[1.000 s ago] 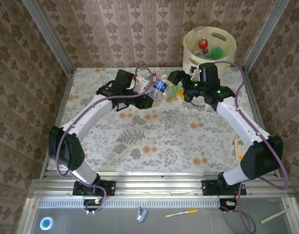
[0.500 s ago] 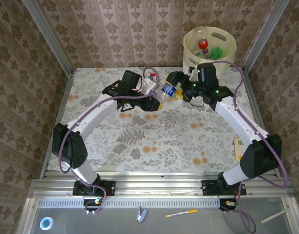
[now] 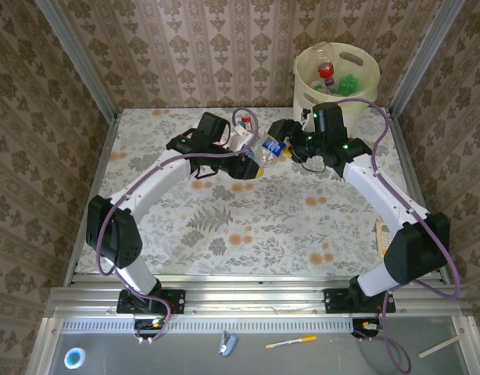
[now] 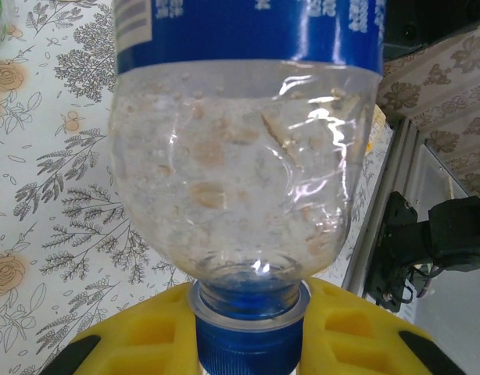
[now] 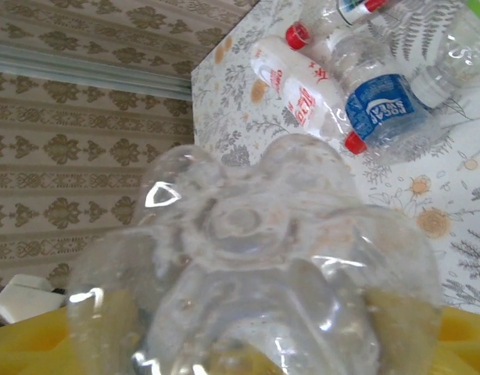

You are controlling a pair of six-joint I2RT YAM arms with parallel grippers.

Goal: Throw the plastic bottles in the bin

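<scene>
- Nearest, in front of the arm bases, a pen (image 3: pixel 291 341) and a tape roll (image 3: pixel 74 358) lie on a grey ledge.
- A calculator (image 3: pixel 385 237) sits at the right edge of the floral bench (image 3: pixel 224 219), well apart from the bottles.
- The left fingers (image 4: pixel 146 340) clasp the blue-label bottle (image 4: pixel 240 180) at its neck, just above the blue cap.
- The right fingers (image 5: pixel 463 344) close on the same bottle (image 5: pixel 248 258), its base towards the wrist camera.
- The held bottle hangs over the far middle of the bench.
- Loose bottles (image 5: pixel 306 90) lie on the bench beyond, touching one another.
- The bin (image 3: pixel 363 61) stands at the far right corner with binned bottles (image 3: pixel 327 70) inside; the right wrist lies between it and the held bottle.
- Patterned wallpaper (image 3: pixel 185 47) walls the bench in.
</scene>
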